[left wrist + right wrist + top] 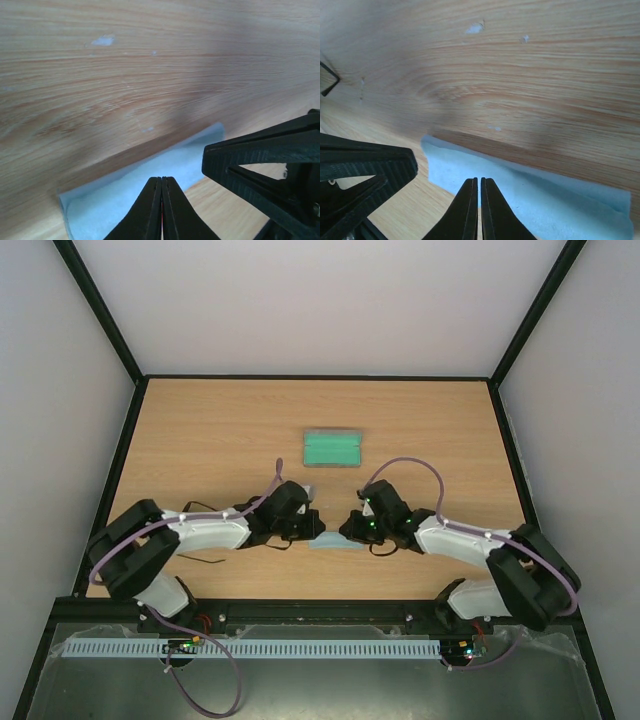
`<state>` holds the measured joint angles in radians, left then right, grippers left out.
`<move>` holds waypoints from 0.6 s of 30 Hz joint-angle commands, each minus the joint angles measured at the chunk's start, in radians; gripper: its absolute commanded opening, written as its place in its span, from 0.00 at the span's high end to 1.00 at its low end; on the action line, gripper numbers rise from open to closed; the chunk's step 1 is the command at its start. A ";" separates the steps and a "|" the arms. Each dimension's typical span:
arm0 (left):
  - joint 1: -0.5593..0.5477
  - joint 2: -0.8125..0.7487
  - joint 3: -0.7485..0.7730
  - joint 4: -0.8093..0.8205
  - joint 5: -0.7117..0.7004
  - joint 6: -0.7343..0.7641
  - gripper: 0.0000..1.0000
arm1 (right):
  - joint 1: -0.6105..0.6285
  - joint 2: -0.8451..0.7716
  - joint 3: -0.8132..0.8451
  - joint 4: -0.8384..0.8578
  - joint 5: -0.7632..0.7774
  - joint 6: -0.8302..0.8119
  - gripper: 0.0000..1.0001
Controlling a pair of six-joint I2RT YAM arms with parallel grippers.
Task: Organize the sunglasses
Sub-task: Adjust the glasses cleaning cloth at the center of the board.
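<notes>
Your left gripper (161, 178) and right gripper (479, 179), each with jaws pressed together, met over the light blue square cloth (545, 200) by the near edge of the wooden counter (200, 420). The thin black wire-framed sunglasses (205, 559) apparently lay leftward, beneath your left forearm (205, 531).

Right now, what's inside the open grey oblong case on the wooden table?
From above, only the flat green lining shows inside the grey oblong case. Nothing covers it. The picture is too small to rule out something very thin lying there.
</notes>
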<state>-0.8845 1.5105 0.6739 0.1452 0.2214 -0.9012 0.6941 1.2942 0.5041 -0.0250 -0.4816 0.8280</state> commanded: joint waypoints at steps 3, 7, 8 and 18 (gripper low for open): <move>0.007 0.091 0.003 0.082 0.025 -0.002 0.97 | -0.003 0.094 0.034 0.098 -0.036 -0.006 0.96; 0.010 0.137 0.001 0.095 0.007 0.001 0.98 | -0.003 0.133 0.026 0.123 -0.028 -0.008 0.96; 0.009 0.146 -0.001 0.097 0.002 0.002 0.98 | -0.003 0.142 0.025 0.124 -0.024 -0.011 0.96; 0.009 0.151 -0.039 0.102 -0.018 -0.001 0.98 | -0.003 0.189 -0.001 0.153 -0.014 -0.015 0.97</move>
<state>-0.8803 1.6642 0.6609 0.2340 0.2214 -0.9016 0.6937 1.4746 0.5133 0.0975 -0.5060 0.8265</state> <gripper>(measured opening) 0.026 0.033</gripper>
